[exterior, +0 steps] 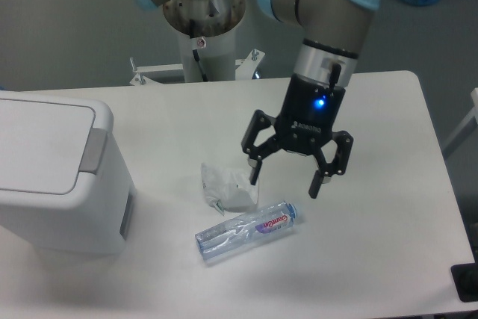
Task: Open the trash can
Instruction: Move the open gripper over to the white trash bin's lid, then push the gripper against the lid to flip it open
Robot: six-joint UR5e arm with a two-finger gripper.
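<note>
The trash can (pixel 52 177) is a large boxy white bin at the left edge of the table, its flat lid down and a grey push-tab (pixel 92 150) on the rim's right side. My gripper (pixel 286 178) hangs above the table's middle, well to the right of the can. Its fingers are spread wide and open, with nothing between them.
A crumpled white wrapper (pixel 228 187) lies below and left of the gripper's fingers. A clear plastic bottle (pixel 246 230) lies on its side in front of it. The arm's base column (pixel 203 28) stands behind the table's far edge.
</note>
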